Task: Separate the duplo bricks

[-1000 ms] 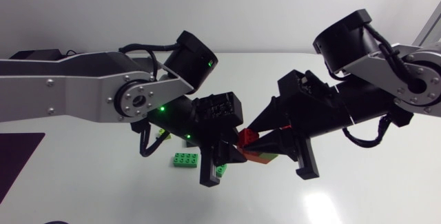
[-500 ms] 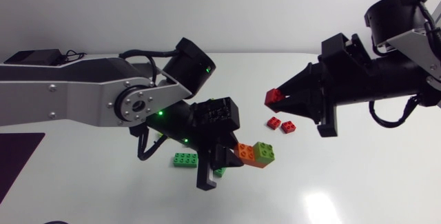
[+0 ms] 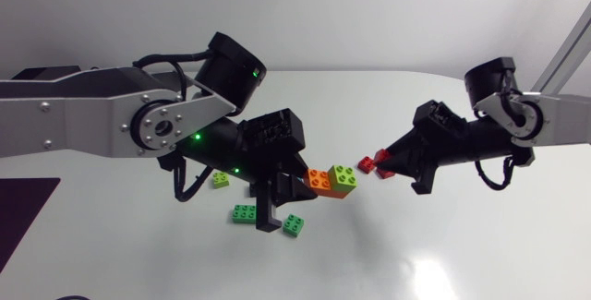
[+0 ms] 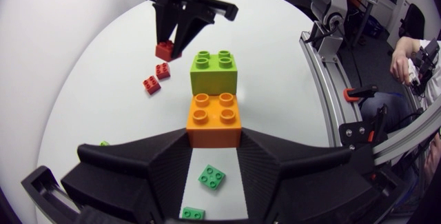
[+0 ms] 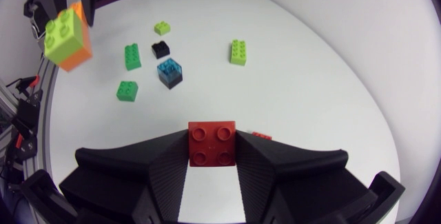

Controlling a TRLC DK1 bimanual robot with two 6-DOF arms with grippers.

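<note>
My left fingers (image 4: 138, 165) clamped the orange plastic brick (image 4: 214, 117) by its side walls, with a lime-green plastic brick (image 4: 214, 72) joined to it. My right fingers (image 5: 155, 165) clamped a red plastic brick (image 5: 212, 143). All were probably light, rigid and slick.

From above, the head view looks down on the counter (image 3: 480, 254); close behind the left tool (image 4: 214, 140) and right tool (image 5: 212, 141), the wrist views face each other across it, all sharing the stack (image 4: 214, 100) and red brick (image 4: 164, 49).
</note>
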